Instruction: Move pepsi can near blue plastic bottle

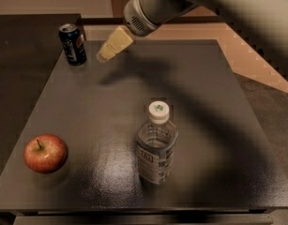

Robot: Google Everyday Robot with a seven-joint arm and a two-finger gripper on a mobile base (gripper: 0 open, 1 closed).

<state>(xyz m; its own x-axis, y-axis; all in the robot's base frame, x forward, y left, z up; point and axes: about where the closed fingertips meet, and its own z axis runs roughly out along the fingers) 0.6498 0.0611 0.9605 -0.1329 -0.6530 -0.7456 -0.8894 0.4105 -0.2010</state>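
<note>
The pepsi can (73,44) stands upright at the table's far left corner, dark with a silver top and a round logo. The blue plastic bottle (156,145) stands upright near the table's front middle, clear and ribbed, with a white cap bearing a green mark. My gripper (106,54) hangs above the table's far edge, just right of the can and apart from it, with its pale fingers (114,43) pointing down-left. Nothing is held in it.
A red apple (45,153) sits at the front left of the dark table (218,102). My arm reaches in from the upper right. Brown floor lies beyond the table's right edge.
</note>
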